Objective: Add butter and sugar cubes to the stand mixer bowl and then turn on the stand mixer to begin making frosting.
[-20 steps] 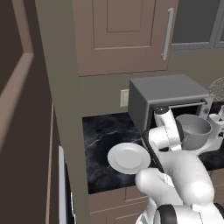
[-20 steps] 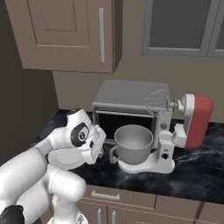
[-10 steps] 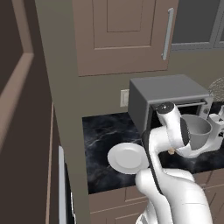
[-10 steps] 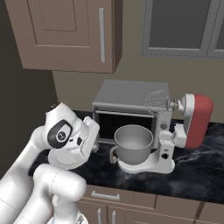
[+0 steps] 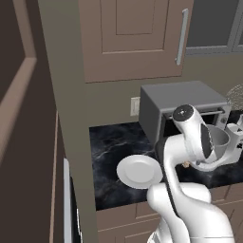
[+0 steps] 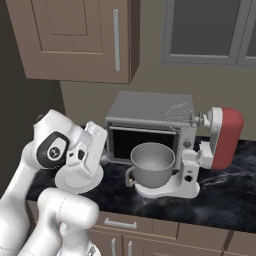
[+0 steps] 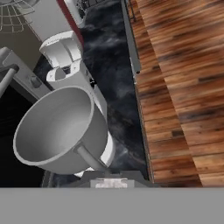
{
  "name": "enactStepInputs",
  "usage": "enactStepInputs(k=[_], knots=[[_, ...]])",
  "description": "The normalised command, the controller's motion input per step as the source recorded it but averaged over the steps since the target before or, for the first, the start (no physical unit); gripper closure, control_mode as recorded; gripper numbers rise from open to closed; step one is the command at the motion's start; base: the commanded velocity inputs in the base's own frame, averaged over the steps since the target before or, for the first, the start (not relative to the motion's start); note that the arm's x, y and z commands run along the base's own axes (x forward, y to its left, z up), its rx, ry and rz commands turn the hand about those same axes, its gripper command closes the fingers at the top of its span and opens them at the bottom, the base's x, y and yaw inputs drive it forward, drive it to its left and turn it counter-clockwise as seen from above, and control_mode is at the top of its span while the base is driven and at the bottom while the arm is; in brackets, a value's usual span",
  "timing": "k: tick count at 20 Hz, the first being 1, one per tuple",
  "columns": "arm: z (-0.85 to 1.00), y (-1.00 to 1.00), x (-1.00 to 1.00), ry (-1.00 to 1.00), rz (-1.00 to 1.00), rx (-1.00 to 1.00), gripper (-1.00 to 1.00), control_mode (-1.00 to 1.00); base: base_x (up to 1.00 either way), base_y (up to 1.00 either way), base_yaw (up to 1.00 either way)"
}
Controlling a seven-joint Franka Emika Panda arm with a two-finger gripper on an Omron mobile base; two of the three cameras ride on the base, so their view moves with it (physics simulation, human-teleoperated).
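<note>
The stand mixer [image 6: 226,138] has a red head tipped back, a wire whisk [image 6: 179,117] and a white base. On that base sits the grey stand mixer bowl [image 6: 152,162], which looks empty in the hand view [image 7: 52,127], its handle toward me. My gripper [image 6: 95,145] hangs above the counter between the white plate and the bowl, left of the bowl's rim. Its fingers are hidden and it is shut; I cannot tell whether it holds anything. The butter and the sugar cubes are hidden. A small tan speck [image 5: 185,164] shows under my forearm; what it is stays unclear.
A white plate [image 5: 140,171] lies on the dark marble counter [image 5: 111,147] left of the bowl. The grey microwave [image 6: 150,112] stands right behind the bowl. Wall cabinets hang overhead. In the hand view, wooden floor [image 7: 183,87] lies beyond the counter edge.
My wrist has swung up high in front of the microwave. The hand has stayed between the plate and the bowl. Bowl, plate and mixer have not moved.
</note>
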Motion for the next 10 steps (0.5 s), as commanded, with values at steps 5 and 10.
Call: enactStepInputs(k=[5,10], knots=[[0.24,-0.14,0.05,0.0,0.0,0.0,1.0,-1.0,0.0,0.0,0.0],[0.1,-0.3,0.18,0.0,0.0,0.0,1.0,-1.0,0.0,0.0,0.0]])
